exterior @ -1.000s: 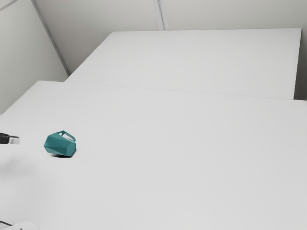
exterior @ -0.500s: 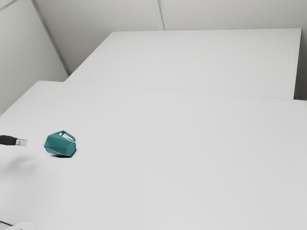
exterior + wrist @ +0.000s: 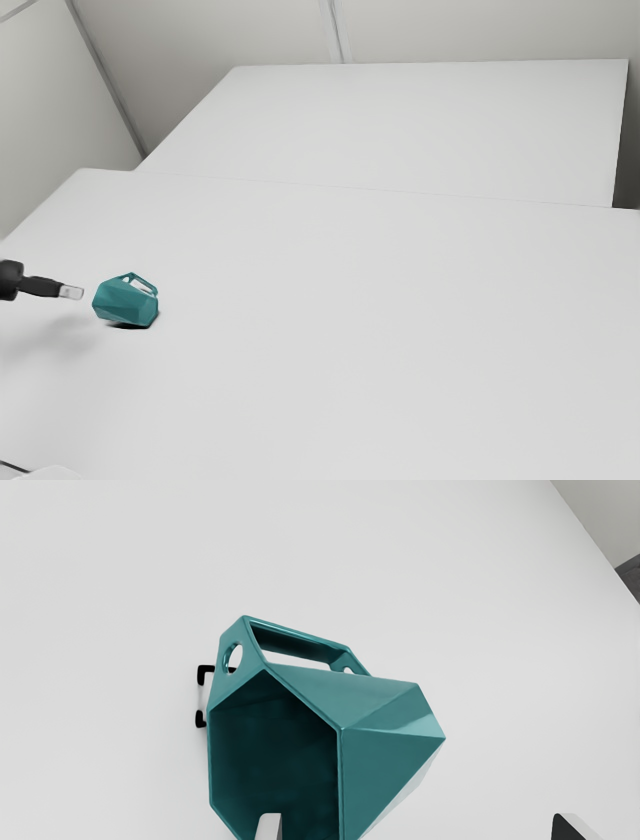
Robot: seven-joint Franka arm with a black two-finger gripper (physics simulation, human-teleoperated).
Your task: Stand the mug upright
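Mug (image 3: 125,302) tipped on its side, exterior view's lower left, gripper (image 3: 71,292) near it, jaws spread wide.

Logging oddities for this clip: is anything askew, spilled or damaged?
The teal faceted mug lies on its side on the white table, mouth toward the gripper, rather than standing upright. I see no spill or damage.

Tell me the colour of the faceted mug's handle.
The faceted mug's angular handle is teal, like its body; the wrist view shows it best.
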